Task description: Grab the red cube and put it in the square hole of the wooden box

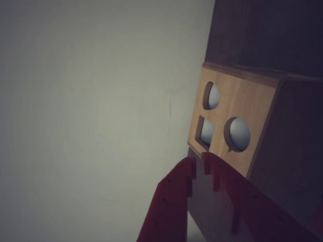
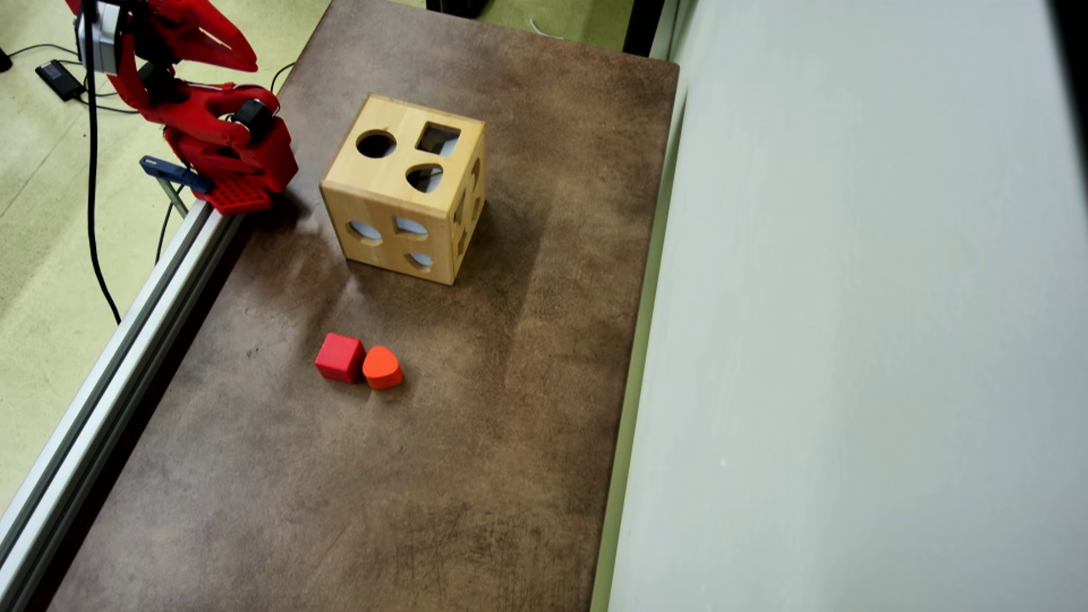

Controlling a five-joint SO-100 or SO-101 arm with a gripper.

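Observation:
The red cube point(image 2: 340, 357) lies on the brown table, touching an orange heart-like block point(image 2: 382, 367) to its right in the overhead view. The wooden box point(image 2: 408, 191) stands further up the table, and the square hole point(image 2: 439, 138) is in its top face beside a round and a heart-shaped hole. My gripper point(image 2: 231, 47) is folded back at the top left corner, well away from both. In the wrist view the gripper point(image 1: 199, 162) has its red fingers close together with nothing between them. Beyond them, the box point(image 1: 252, 108) shows three cut-outs. The cube is out of the wrist view.
The arm's red base point(image 2: 234, 161) is clamped to a metal rail point(image 2: 127, 327) along the table's left edge. A pale wall point(image 2: 850, 340) borders the table's right side. Cables lie on the floor at the left.

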